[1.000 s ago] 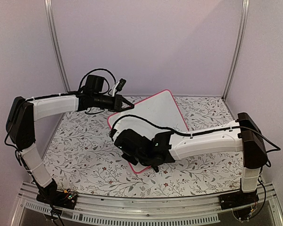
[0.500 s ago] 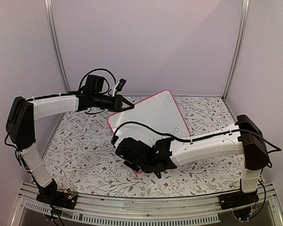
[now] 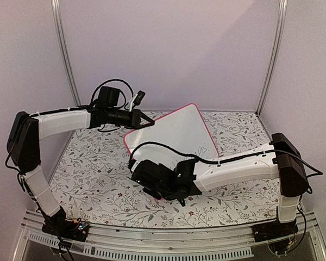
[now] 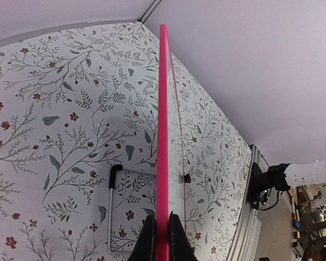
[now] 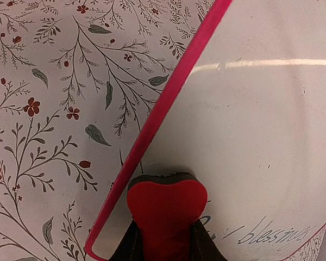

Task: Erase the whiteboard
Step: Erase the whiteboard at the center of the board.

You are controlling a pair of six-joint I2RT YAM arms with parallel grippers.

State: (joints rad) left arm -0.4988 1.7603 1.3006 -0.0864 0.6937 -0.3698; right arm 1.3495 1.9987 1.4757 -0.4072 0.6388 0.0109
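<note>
From above, the right arm (image 3: 233, 166) lies over the near corner of the whiteboard (image 3: 174, 128), so you cannot see its fingertips or what they hold; the handwriting (image 3: 198, 148) beside it is too faint to read. In the right wrist view the red eraser (image 5: 167, 204) and the right gripper (image 5: 165, 244) run off the bottom edge, and the eraser hides the writing's first letters. The left wrist camera meets the board edge-on, hiding its face from you, and the left gripper (image 4: 162, 239) is cut by the bottom edge.
</note>
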